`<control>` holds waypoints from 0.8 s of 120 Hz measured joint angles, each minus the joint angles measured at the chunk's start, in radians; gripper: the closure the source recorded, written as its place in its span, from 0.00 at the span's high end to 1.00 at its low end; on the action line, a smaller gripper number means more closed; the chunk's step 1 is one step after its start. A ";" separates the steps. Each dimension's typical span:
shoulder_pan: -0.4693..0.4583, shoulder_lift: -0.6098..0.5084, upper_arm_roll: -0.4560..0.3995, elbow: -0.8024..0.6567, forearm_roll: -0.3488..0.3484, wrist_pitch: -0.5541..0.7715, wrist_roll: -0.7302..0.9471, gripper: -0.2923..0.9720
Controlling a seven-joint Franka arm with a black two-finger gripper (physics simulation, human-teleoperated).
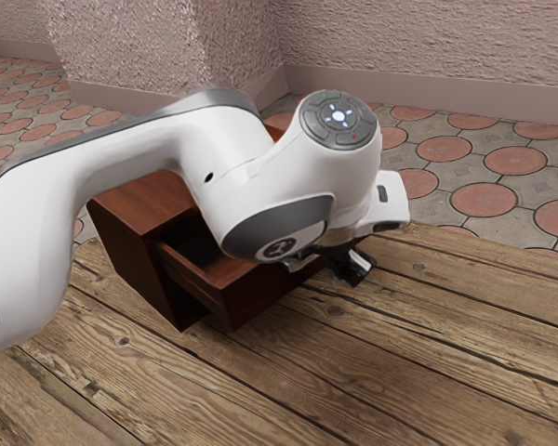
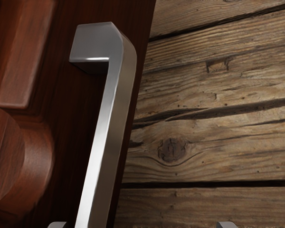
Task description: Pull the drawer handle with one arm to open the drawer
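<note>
Exterior view: a white Franka arm (image 1: 167,177) bends low over a dark wooden cabinet (image 1: 130,214) on a plank counter (image 1: 400,372). Its black hand (image 1: 355,265) sits just in front of the cabinet's drawer (image 1: 246,283). The drawer stands partly out of the cabinet, with a dark gap showing behind its front panel. The arm's bulk covers the top of the cabinet.

In the wrist view, the drawer handle (image 2: 107,123) is a brushed-metal bar with a bent end. It stands off the drawer front and lies directly under the hand. Its long axis runs along the panel, parallel to the cabinet's face. Two grey fingertips (image 2: 225,224) peek in well apart: one is close beside the bar on the cabinet side, the other is out over the bare counter. The hand is therefore open, straddling the handle rather than clamping it from both sides. Whether the near fingertip touches the bar cannot be made out.

The task looks under way but unfinished, since the drawer is only part of the way out. The pull has to run straight away from the cabinet, square to the bar's length. It probably depends on the cabinet-side finger hooking behind the handle, unless the hand closes on it first. A drift along the bar's axis could let the handle slip free.
</note>
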 joint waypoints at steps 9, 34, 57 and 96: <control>-0.009 0.000 -0.001 -0.001 -0.001 0.000 -0.007 0.52; -0.014 0.000 -0.002 -0.001 0.000 0.000 -0.022 0.52; -0.017 0.000 -0.001 -0.001 0.004 0.000 -0.034 0.50; -0.025 -0.025 0.003 0.034 0.017 -0.066 -0.043 0.51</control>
